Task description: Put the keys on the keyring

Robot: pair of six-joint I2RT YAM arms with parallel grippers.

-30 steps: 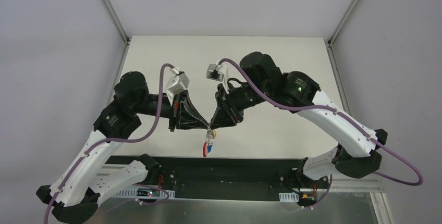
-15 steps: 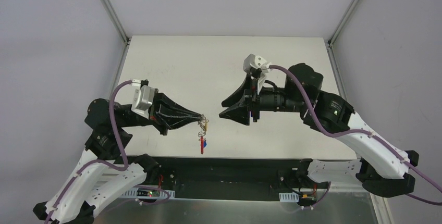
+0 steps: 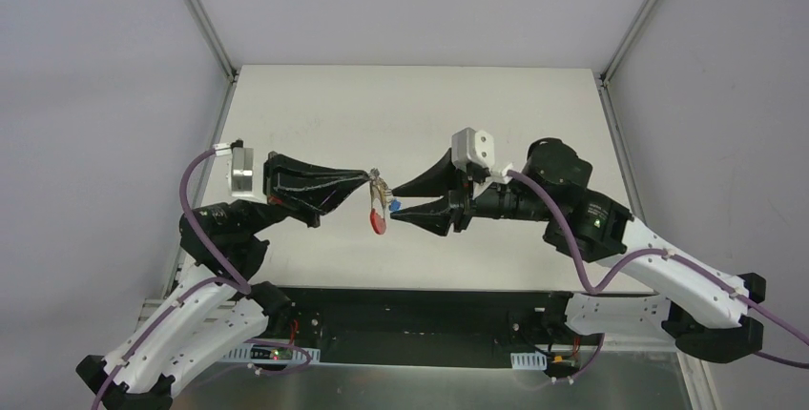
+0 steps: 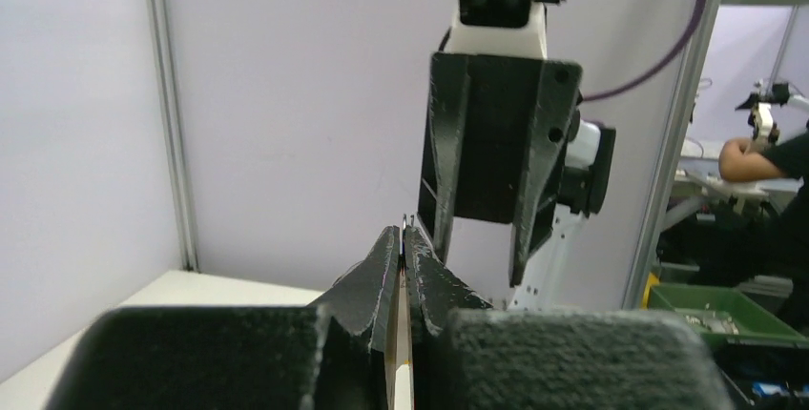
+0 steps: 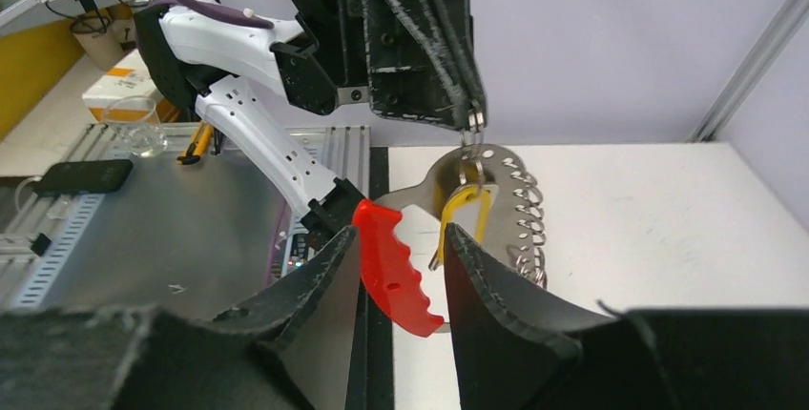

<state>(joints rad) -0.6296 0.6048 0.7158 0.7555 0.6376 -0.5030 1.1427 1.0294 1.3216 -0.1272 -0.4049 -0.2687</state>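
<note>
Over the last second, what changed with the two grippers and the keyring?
The right gripper pulled back rightward and opened, then returned, open, beside the hanging keyring. The left gripper carried the keyring toward the far side of the table. Unchanged: the left gripper is shut on the keyring, which hangs below it.

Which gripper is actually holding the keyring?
The left gripper: its fingers are pinched shut on the top of the keyring, which dangles below. The right gripper faces it with jaws apart, gripping nothing.
</note>
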